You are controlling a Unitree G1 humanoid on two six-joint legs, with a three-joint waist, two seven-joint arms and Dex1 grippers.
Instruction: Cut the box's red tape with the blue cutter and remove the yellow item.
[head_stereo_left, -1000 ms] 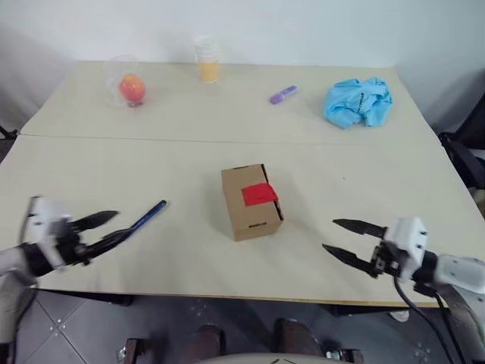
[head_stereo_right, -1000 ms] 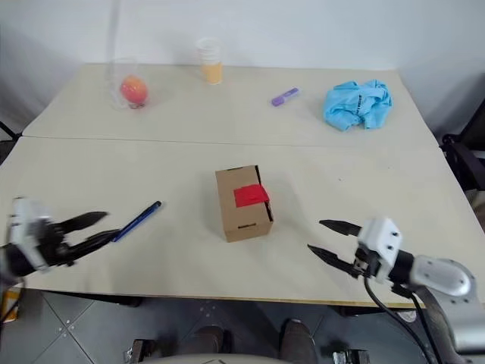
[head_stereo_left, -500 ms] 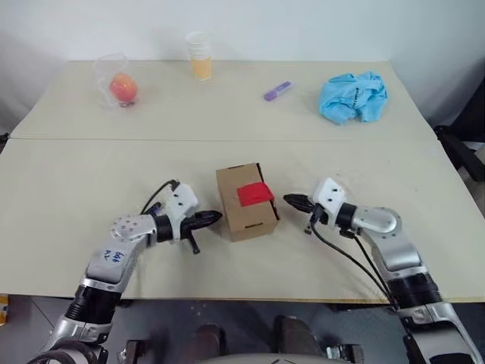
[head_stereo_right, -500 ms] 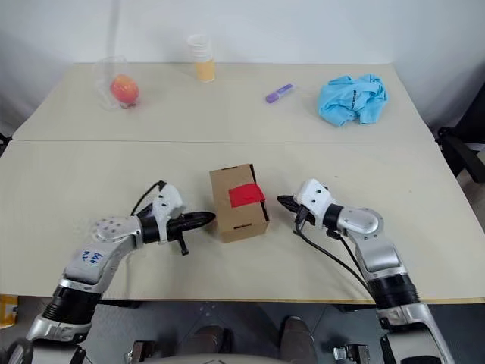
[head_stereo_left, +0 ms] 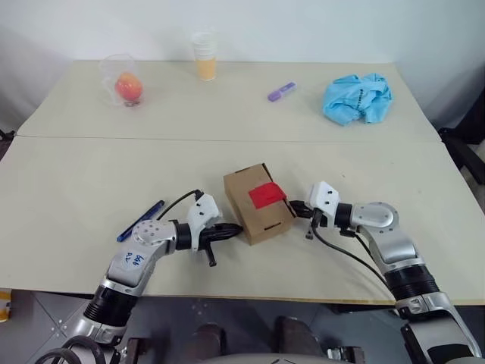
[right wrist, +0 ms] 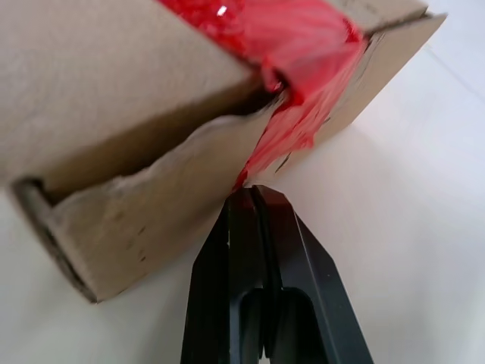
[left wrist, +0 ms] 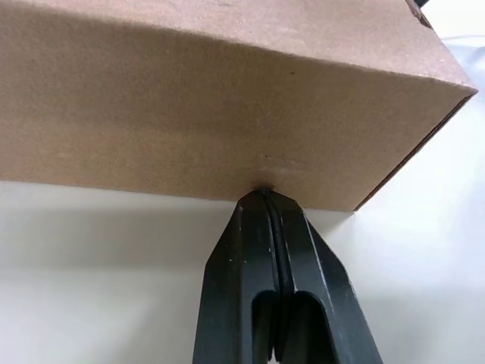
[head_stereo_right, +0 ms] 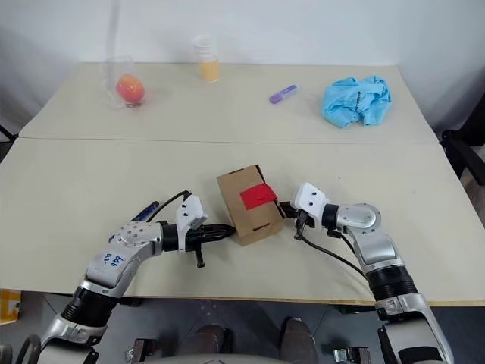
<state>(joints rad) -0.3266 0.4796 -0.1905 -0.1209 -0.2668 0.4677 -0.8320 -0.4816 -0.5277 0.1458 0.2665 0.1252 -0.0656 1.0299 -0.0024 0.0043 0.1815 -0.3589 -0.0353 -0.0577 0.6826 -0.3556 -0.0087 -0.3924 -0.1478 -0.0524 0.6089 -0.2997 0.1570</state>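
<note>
Here both pincers, left (head_stereo_left: 236, 228) and right (head_stereo_left: 294, 206), are pressed together against the box (head_stereo_left: 258, 203) at nine and three o'clock; its contents stay hidden, the cutter (head_stereo_left: 141, 221) half-covered by the left arm.

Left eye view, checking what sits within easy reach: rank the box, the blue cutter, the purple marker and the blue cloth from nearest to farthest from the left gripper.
1. The box, touching the shut left gripper at its tips.
2. The blue cutter, on the table behind the gripper, to its left.
3. The purple marker, far side of the table.
4. The blue cloth, far right corner.
</note>
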